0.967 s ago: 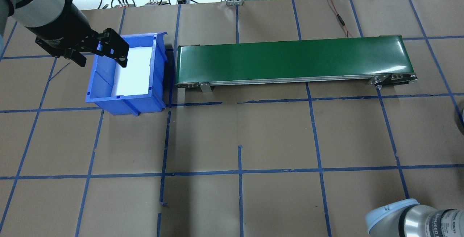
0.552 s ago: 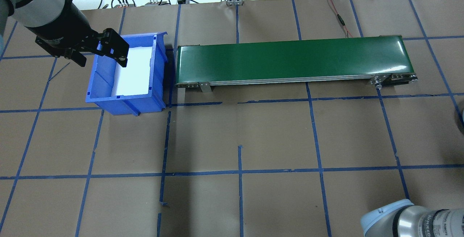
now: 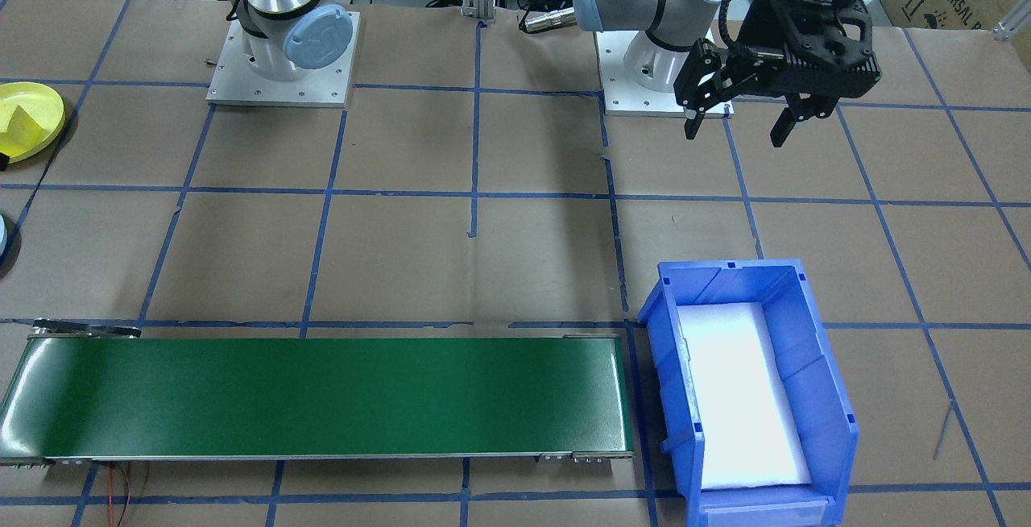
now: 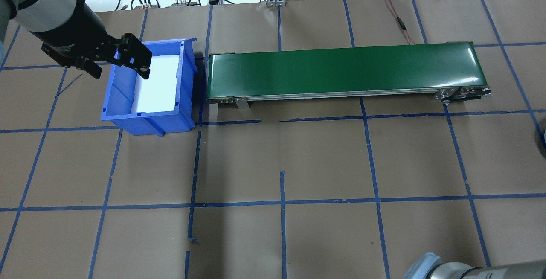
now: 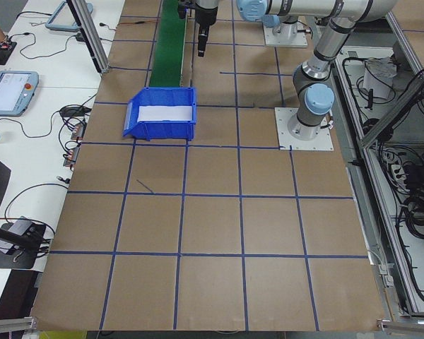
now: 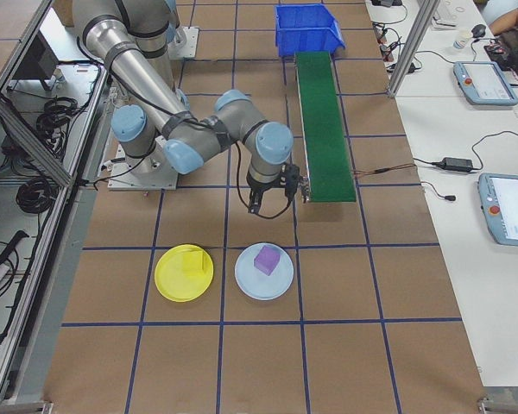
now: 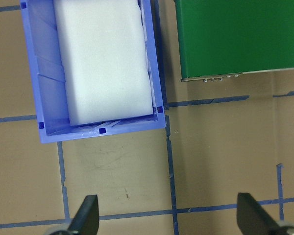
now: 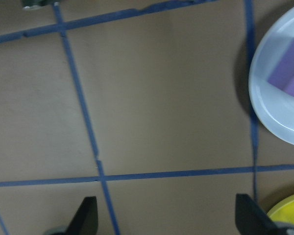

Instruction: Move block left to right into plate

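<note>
A purple block (image 6: pixel 268 259) lies in a pale blue plate (image 6: pixel 246 280); the right wrist view shows that block (image 8: pixel 289 73) and plate (image 8: pixel 277 112) at its right edge. Beside them a yellow block (image 6: pixel 192 263) rests in a yellow plate (image 6: pixel 166 280). My right gripper (image 8: pixel 165 218) hangs open and empty over bare table, between the plates and the conveyor's end (image 6: pixel 272 203). My left gripper (image 4: pixel 118 72) stands open and empty, high up on the robot's side of the blue bin (image 4: pixel 145 123), as the front view (image 3: pixel 736 132) also shows.
The blue bin (image 3: pixel 813 366) holds only a white foam pad (image 7: pixel 105 58). A long green conveyor belt (image 4: pixel 341 72) runs from the bin toward the plates. Cables lie along the table's far edge. The right arm's elbow (image 4: pixel 452 269) shows at the bottom right.
The right arm's elbow has slid down and left, almost out of the overhead view. The left arm and gripper have not moved.
</note>
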Available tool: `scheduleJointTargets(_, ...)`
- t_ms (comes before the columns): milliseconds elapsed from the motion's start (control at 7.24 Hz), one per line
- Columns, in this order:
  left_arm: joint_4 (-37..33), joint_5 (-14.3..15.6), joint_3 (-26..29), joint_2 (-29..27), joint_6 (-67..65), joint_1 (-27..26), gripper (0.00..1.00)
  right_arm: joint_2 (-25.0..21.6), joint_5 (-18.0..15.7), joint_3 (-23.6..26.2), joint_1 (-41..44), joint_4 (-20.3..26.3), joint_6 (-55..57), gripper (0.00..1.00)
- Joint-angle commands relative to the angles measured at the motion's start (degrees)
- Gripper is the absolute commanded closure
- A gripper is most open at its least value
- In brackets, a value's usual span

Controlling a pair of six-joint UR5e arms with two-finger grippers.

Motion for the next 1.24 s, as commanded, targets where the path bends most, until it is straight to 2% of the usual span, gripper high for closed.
scheduleJointTargets(0, 0.0, 0.0, -0.06, 0.0, 0.0, -0.07, 0.0, -5.83, -3.51, -2.14, 19.06, 4.76, 17.44, 0.0)
scheduleJointTargets(138, 0.0, 0.0, -0.06, 0.0, 0.0, -0.07, 0.0, -6.98, -2.56, -3.1, 26.2, 4.76, 21.52, 0.0)
scheduleJointTargets(276, 0.0, 0.0, -0.15, 0.0, 0.0, -0.07, 0.0, -8.64, 1.54, -4.85, 28.97, 4.85, 22.26, 0.0)
scheduleJointTargets(414, 0.0, 0.0, -0.15, 0.0, 0.0, -0.07, 0.0, -8.75, 2.45, -6.09, 31.96, 4.85, 24.18, 0.0)
scheduleJointTargets(691, 0.0, 0.0, -0.15, 0.0, 0.0, -0.07, 0.0, -6.31, 2.46, -9.86, 43.18, 2.66, 41.53, 0.0)
scheduleJointTargets(1105, 0.0, 0.0, -0.15, 0.0, 0.0, -0.07, 0.0, -5.06, 1.5, -10.58, 42.36, 2.21, 42.04, 0.0)
